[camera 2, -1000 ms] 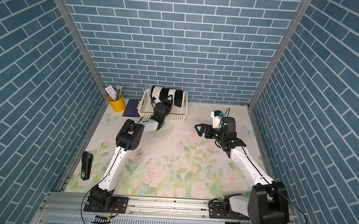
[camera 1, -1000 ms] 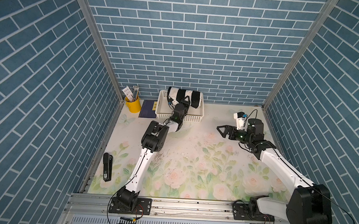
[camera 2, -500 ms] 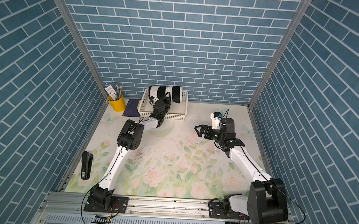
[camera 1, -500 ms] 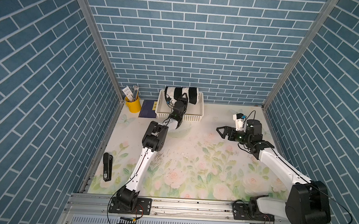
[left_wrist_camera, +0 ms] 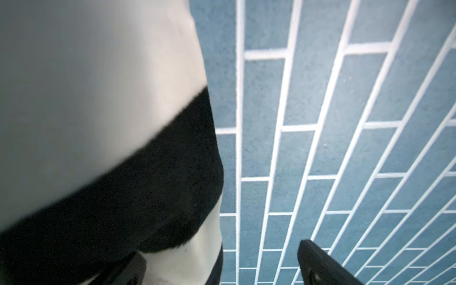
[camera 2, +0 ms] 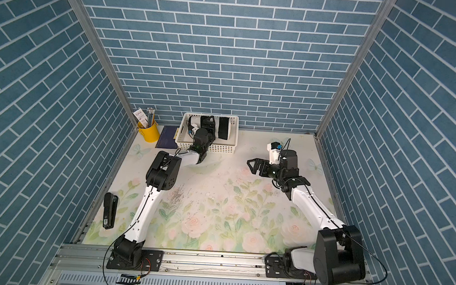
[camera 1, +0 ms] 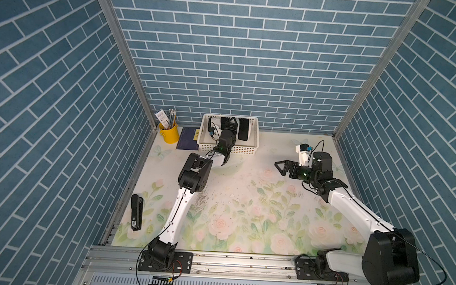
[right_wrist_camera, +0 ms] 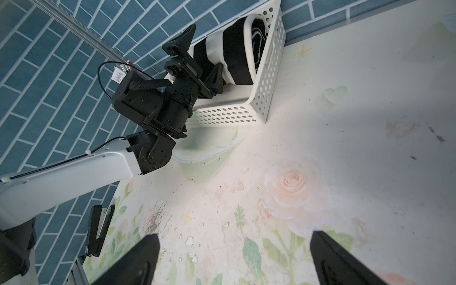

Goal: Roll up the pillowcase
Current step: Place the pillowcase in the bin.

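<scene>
Top views: the pillowcase (camera 1: pixel 243 127), rolled into a striped black-and-cream bundle, lies in the white basket (camera 1: pixel 244 149) at 12 o'clock on the flowered worktop (camera 1: pixel 244 204). My left claw (right_wrist_camera: pixel 203 53) reaches into the basket with its jaws spread apart, the roll between them and unclamped. My right claw (camera 1: pixel 279 168) hovers at 2 o'clock over bare worktop, jaws wide apart, tips aimed toward 9 o'clock, holding nothing.
</scene>
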You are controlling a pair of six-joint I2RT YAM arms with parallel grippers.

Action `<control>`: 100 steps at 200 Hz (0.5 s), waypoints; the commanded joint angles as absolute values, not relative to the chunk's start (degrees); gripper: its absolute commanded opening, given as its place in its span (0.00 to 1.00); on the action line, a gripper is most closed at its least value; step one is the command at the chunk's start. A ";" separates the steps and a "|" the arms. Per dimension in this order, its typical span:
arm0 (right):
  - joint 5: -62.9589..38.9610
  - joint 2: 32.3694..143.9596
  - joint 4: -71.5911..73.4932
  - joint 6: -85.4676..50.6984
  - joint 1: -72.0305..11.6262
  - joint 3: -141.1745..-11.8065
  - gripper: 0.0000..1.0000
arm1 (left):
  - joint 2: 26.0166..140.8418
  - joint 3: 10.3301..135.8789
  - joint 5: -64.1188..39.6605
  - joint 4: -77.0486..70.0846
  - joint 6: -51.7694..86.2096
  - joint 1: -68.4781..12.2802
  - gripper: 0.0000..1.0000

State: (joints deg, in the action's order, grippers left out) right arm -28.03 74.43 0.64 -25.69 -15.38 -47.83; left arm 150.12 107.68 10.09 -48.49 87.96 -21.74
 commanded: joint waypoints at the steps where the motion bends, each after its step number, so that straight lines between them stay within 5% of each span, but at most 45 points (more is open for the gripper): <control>1: -27.60 74.71 1.84 -26.24 -15.57 -48.59 1.00 | 145.44 103.67 11.14 -48.17 86.88 -22.10 1.00; 51: -23.86 73.82 1.85 -23.46 -15.52 -49.65 1.00 | 132.32 91.58 11.00 -48.60 84.25 -23.82 1.00; 100: -6.56 69.01 8.11 -18.91 -15.47 -44.60 1.00 | 113.45 76.18 6.19 -42.09 68.71 -24.28 1.00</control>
